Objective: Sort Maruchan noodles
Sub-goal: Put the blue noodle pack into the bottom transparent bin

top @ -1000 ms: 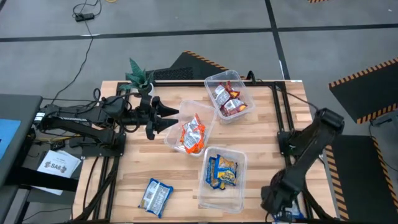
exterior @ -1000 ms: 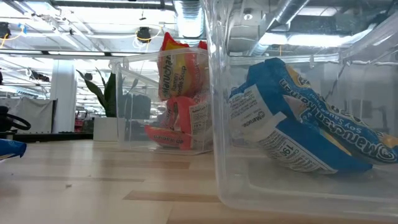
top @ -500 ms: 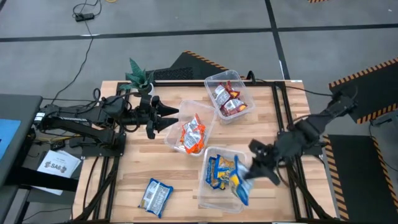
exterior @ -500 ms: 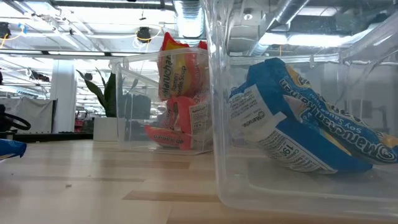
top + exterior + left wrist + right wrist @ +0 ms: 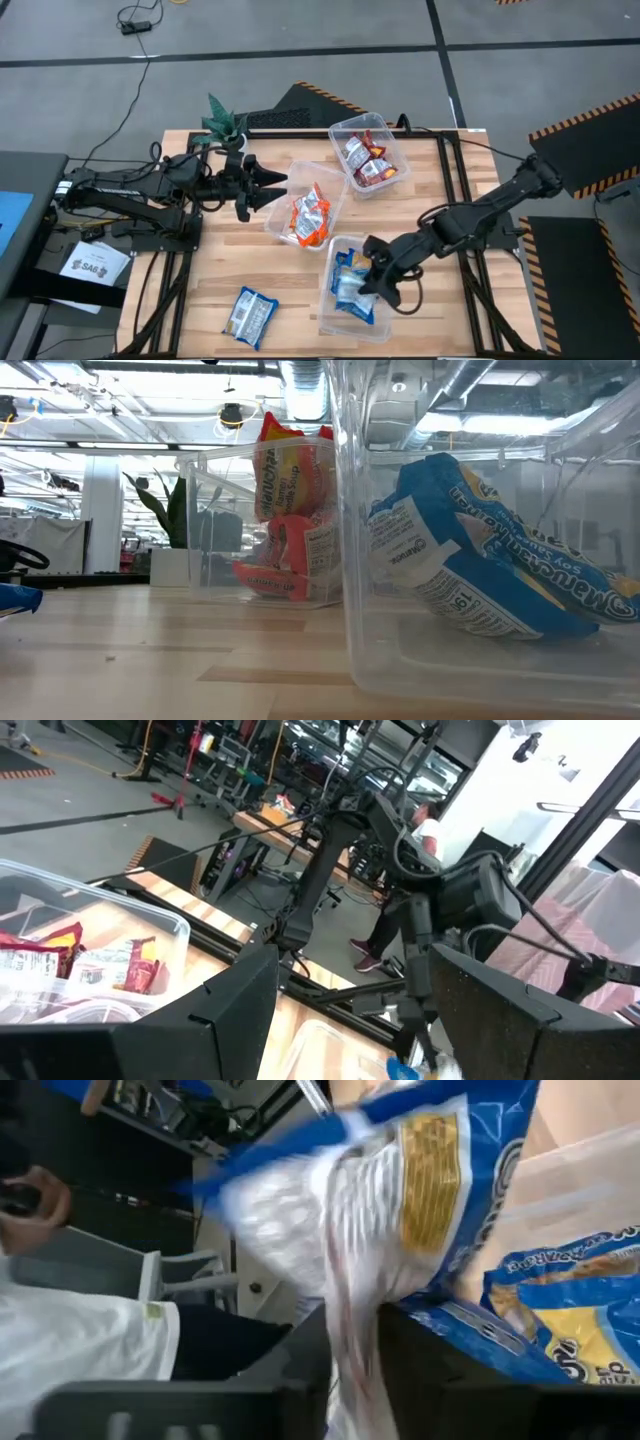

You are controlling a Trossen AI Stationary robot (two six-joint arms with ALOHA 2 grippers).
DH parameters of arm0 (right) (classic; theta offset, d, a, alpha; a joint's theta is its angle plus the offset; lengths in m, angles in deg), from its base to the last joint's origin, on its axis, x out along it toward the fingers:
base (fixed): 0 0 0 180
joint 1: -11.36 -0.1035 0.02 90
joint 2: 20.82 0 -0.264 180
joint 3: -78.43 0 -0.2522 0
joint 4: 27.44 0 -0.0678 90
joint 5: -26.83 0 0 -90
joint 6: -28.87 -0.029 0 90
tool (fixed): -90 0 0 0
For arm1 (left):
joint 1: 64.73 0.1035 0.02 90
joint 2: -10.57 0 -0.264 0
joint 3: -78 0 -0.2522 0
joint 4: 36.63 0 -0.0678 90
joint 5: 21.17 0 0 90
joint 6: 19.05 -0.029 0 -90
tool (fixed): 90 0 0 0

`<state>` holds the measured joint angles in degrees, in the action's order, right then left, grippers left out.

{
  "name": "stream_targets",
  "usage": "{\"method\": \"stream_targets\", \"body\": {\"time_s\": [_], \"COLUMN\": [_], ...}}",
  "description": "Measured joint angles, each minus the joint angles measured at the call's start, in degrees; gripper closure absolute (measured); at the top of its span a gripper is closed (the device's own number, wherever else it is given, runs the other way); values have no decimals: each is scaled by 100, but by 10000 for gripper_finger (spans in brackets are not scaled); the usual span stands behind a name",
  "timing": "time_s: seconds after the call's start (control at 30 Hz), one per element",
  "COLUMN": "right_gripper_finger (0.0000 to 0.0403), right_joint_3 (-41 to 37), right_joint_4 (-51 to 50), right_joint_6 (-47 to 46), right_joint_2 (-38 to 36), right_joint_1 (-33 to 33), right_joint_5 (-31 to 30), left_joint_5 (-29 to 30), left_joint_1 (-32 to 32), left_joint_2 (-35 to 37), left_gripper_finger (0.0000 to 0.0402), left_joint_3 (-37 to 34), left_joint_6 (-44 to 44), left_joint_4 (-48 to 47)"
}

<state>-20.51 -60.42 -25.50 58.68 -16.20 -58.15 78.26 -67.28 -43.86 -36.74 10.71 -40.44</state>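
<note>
Three clear tubs stand on the wooden table: the far one (image 5: 367,155) holds red packets, the middle one (image 5: 305,210) orange packets, the near one (image 5: 355,320) blue-and-yellow packets (image 5: 480,560). One blue-and-yellow packet (image 5: 248,315) lies flat on the table at the near left. My right gripper (image 5: 375,278) is over the near tub, letting go of another blue-and-yellow packet (image 5: 400,1200). My left gripper (image 5: 268,189) is open and empty, level beside the middle tub's left wall. My right gripper is letting the blue-and-yellow packet go from between its two fingers at a crumpled part of the wrapper (image 5: 350,1330). The arm reaches in from the table's right side, slanting down. The packet (image 5: 352,295) is dropping into the near tub; whether it touches the packets below, I cannot tell.
A small green plant (image 5: 222,125) stands at the table's far left corner behind my left arm. A black frame (image 5: 450,170) runs along the table's right side. Bare wood lies between the loose packet and the tubs.
My right gripper has come from over the table's near right part toward the left, carrying the blue-and-yellow packet, and now lets it go over the near tub. My left arm has kept still.
</note>
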Motion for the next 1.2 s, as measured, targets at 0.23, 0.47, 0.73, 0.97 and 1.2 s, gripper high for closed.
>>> {"method": "stream_targets", "body": {"time_s": [0.23,0.47,0.73,0.97,1.2], "right_gripper_finger": [182,120,117,117,117], "right_joint_3": [4,80,84,85,85], "right_joint_4": [-71,-135,-819,-1623,-2072], "right_joint_6": [107,235,537,538,535], "right_joint_2": [-79,-647,-1314,-1594,-1617], "right_joint_1": [2,203,219,222,222], "right_joint_5": [263,120,-701,-1401,-1549], "left_joint_5": [3,-834,-1765,-47,608], "left_joint_1": [0,-1,-1398,-3599,-4818], "left_joint_2": [0,24,-2,-163,-1088], "left_gripper_finger": [159,159,159,159,159], "left_joint_3": [0,5,397,426,424], "left_joint_6": [2,566,1716,4551,8411], "left_joint_4": [0,-31,-1983,-3883,-5454]}}
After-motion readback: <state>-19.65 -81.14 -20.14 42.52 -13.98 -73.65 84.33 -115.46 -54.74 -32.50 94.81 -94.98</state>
